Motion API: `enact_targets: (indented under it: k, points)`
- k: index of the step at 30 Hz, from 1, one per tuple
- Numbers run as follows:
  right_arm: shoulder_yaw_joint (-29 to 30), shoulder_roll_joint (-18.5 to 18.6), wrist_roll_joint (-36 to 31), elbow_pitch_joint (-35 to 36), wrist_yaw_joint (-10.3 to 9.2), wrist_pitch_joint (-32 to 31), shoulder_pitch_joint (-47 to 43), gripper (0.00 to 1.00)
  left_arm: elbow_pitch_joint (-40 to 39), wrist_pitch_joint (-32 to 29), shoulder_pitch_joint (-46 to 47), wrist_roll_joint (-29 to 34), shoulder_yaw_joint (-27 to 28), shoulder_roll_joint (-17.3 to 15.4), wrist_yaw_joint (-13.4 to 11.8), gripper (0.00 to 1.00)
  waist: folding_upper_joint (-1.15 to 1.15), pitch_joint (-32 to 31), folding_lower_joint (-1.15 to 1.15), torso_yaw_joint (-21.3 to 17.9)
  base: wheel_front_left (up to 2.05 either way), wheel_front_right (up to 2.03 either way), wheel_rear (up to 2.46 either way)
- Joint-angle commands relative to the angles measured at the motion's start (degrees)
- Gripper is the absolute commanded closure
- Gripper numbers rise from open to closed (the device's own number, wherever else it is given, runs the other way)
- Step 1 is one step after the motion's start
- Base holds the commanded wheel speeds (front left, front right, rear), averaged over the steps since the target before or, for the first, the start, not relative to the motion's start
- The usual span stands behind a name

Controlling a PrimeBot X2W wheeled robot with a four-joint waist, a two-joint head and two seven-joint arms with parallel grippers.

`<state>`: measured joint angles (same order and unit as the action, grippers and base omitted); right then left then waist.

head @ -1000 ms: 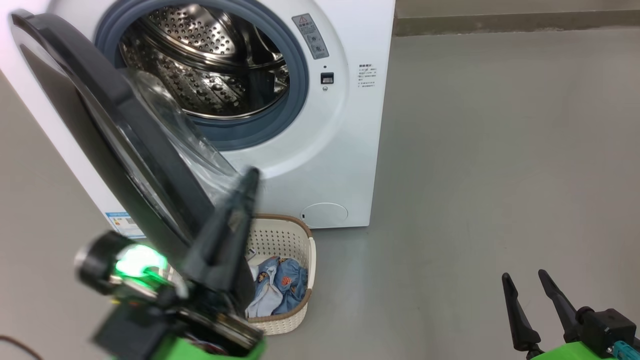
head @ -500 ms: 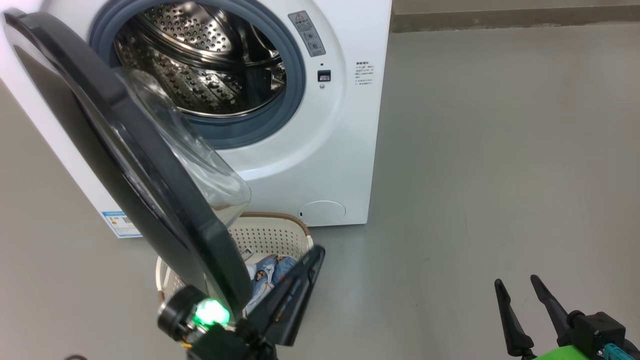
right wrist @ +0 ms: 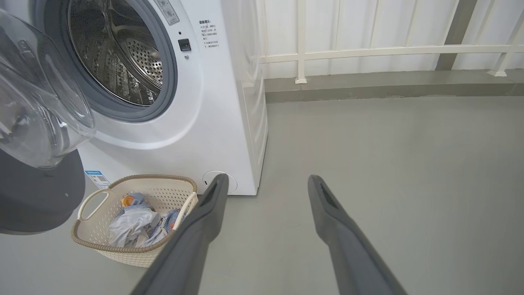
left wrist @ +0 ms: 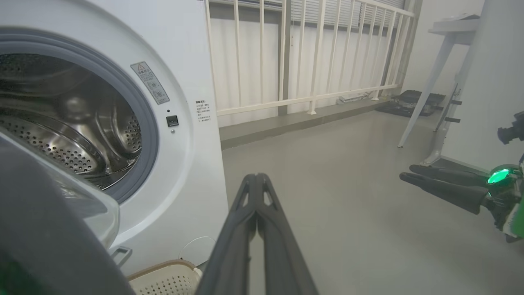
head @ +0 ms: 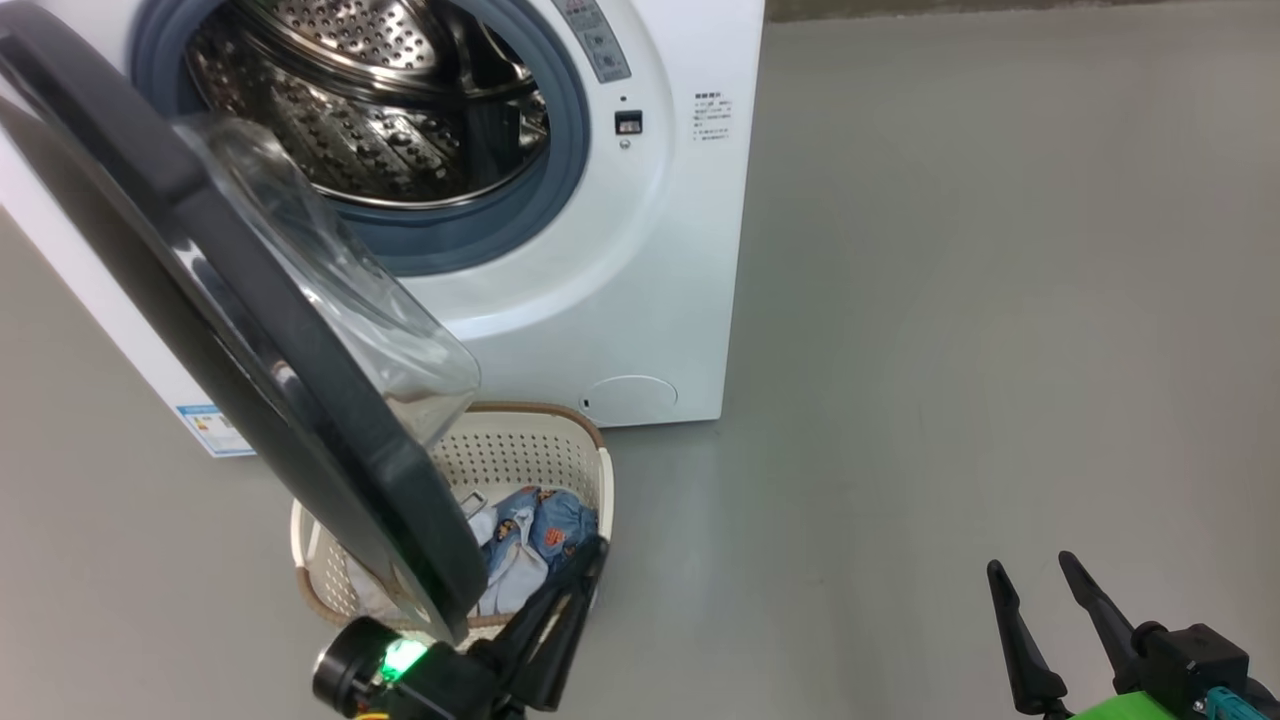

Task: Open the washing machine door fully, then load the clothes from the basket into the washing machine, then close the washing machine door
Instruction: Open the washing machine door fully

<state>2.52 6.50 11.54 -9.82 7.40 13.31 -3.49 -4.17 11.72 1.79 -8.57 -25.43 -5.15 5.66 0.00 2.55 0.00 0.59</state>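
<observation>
The washing machine door [head: 380,470] is swung well out from the washing machine [head: 640,260], exposing a steel drum [head: 370,130] that looks empty. Whether the door is at its full travel cannot be told. Its lower edge hangs over the left part of the basket [head: 520,450], which stands on the floor [head: 950,350] just in front of the machine's foot, below the opening, a short lift from the drum. The clothes [head: 535,520] lie bunched inside the basket, so loading has apparently not begun. The left gripper [head: 597,545] is low beside the door's bottom edge, near the basket's near right corner. Its fingers are pressed together on nothing, a slim shape that suits nudging the door rim rather than picking fabric. The right gripper [head: 1030,565] hovers over bare floor well to the right of the machine and basket, fingers spread and empty. From that side the door does not cover the clothes, so this arm looks better placed to reach in once the door is judged wide enough.
</observation>
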Motion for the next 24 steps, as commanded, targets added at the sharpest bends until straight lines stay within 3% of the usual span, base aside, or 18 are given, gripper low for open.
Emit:
enact_targets:
  k: [1, 24]
  points:
    - [-1.41, 1.02, 0.77, 1.18, 0.09, 0.84, 2.20, 0.00, -0.15, 0.93, 2.25, -0.41, 2.42, -0.17, -0.63, 1.00, 0.00, 0.58, 0.00, -0.36, 0.00, 0.00, 0.00]
    - [-1.32, 1.33, 2.18, -0.76, 0.09, 1.29, 4.25, 0.00, 8.59, 3.07, 7.65, -2.71, 6.91, 0.12, -2.78, 1.00, 0.00, 3.33, 0.00, 0.99, 0.00, 0.00, 0.00]
